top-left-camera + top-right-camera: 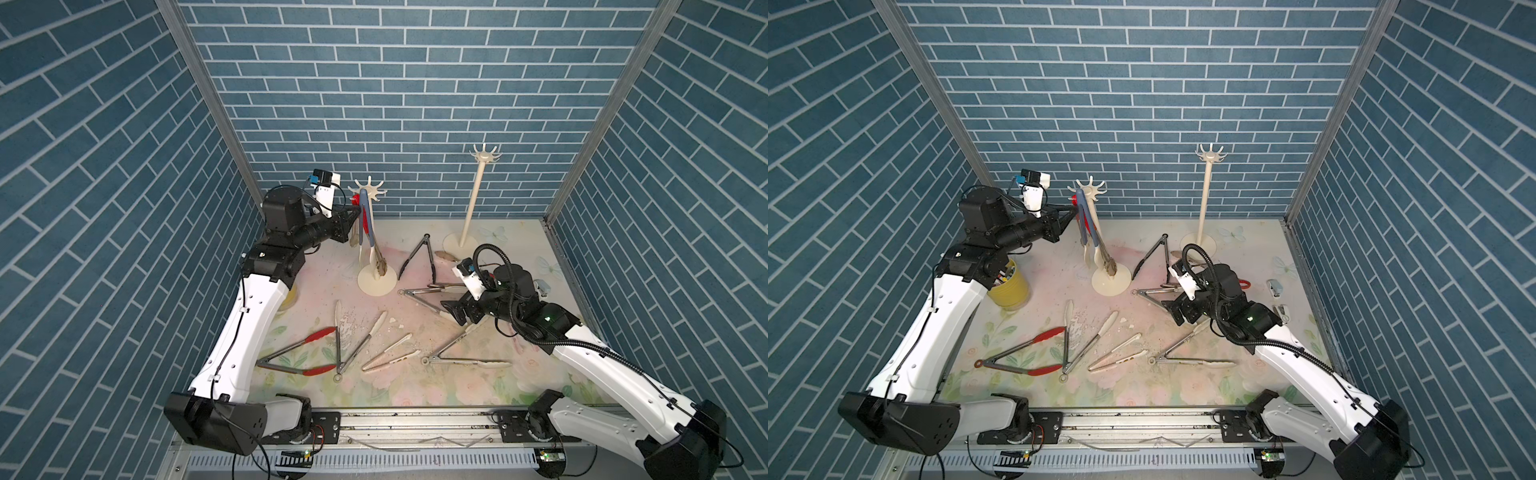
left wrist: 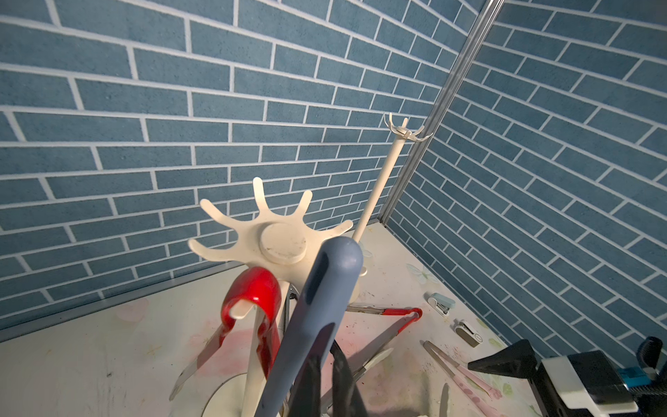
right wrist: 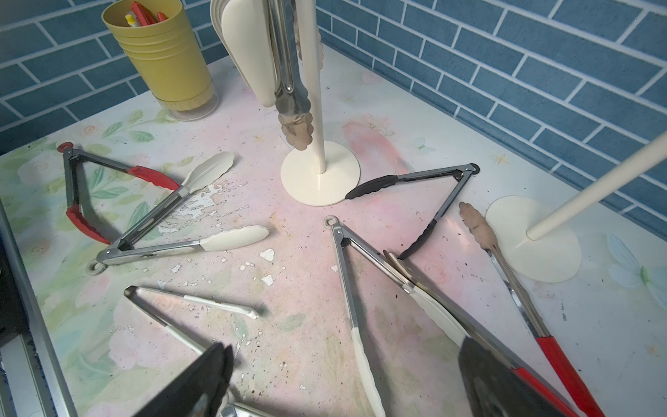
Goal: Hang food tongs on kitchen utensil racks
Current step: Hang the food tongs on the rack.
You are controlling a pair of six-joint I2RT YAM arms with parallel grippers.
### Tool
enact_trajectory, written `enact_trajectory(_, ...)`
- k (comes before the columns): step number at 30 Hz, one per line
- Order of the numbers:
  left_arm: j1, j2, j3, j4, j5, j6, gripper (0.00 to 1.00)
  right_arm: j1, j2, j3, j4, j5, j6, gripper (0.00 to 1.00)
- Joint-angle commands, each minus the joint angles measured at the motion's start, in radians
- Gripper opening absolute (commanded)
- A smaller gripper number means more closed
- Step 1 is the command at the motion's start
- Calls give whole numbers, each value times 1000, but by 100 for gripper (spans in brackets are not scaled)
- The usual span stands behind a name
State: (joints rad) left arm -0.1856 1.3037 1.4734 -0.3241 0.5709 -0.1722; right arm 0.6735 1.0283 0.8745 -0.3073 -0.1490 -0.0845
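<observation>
Right now my left jaws are clenched on the blue tongs (image 2: 328, 296), held up beside the crown of the nearer utensil rack (image 1: 371, 193). In the left wrist view the tongs' rounded top end sits against one of the crown's curved hooks. Whether it is hooked on or only touching, I cannot tell. A red pair (image 2: 252, 283) is looped over the neighbouring hook. Lower along the same pole hang broad cream-tipped tongs (image 3: 249, 54) and a steel pair with scalloped ends (image 3: 294, 119), their tips close above the counter (image 1: 374, 390).

My right jaws stand wide apart and grasp nothing. They hang well above the counter, near the farther utensil rack (image 1: 473, 199), above an open pair of cream-tipped steel tongs (image 3: 362, 353). One cream tip lies between the jaws, and the other arm runs under one of them. Black-tipped tongs (image 3: 371, 186) lie open just beyond, between the two racks' bases. A red-handled pair with scalloped ends (image 3: 478, 225) lies with its tip just beside the farther rack's base.

Nearer my own base, more tongs lie spread on the counter: a red-tipped pair (image 1: 321, 333), a cream-tipped pair (image 3: 234, 239) just beside it, a slim cream pair (image 3: 220, 304), and a further steel pair with cream tips (image 1: 494, 364). A yellow cup (image 1: 1011, 286) holding markers stands on my left side, partly hidden by my left arm in a top view.
</observation>
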Motion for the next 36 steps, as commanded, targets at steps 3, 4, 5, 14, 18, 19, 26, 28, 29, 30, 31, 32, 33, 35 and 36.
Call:
enact_trajectory(3, -1, 17, 45, 30, 11, -15, 12, -2, -8, 21, -2, 8, -40, 99)
enact_trajectory(4, -3, 19, 49, 34, 11, -17, 12, -3, -9, 21, -2, 9, -41, 99)
enact_trajectory(5, -5, 22, 52, 33, 8, -17, 12, -3, -9, 21, -2, 11, -41, 99)
enact_trajectory(14, -18, 66, 104, 19, -13, -8, 13, -3, -11, 18, 0, 10, -41, 99)
enact_trajectory(18, -20, 89, 117, 9, -33, -3, 13, -3, -13, 17, 2, 10, -41, 99)
enact_trajectory(19, -21, 92, 116, 11, -40, -3, 13, -3, -13, 15, 2, 11, -41, 99)
enact_trajectory(26, -36, 69, 96, 24, -62, 13, 14, -3, -11, 14, 0, 14, -41, 99)
enact_trajectory(28, -37, 50, 85, 28, -74, 15, 17, -4, -10, 15, 2, 11, -39, 99)
enact_trajectory(29, -37, 41, 77, 29, -81, 19, 18, -2, -6, 15, 1, 11, -38, 99)
enact_trajectory(30, -37, 27, 69, 32, -88, 19, 20, -3, -3, 15, 1, 11, -35, 99)
enact_trajectory(31, -37, 16, 60, 34, -94, 21, 21, -3, 0, 17, 3, 10, -31, 99)
enact_trajectory(32, -37, 4, 51, 36, -104, 23, 24, -3, 5, 19, 1, 8, -26, 99)
enact_trajectory(33, -37, -8, 43, 36, -112, 27, 29, -3, 10, 21, 1, 6, -23, 99)
enact_trajectory(35, -37, -37, 20, 43, -132, 33, 43, -4, 19, 25, -3, 4, -15, 99)
enact_trajectory(36, -36, -51, 8, 49, -135, 35, 46, -2, 26, 28, -4, 5, -11, 99)
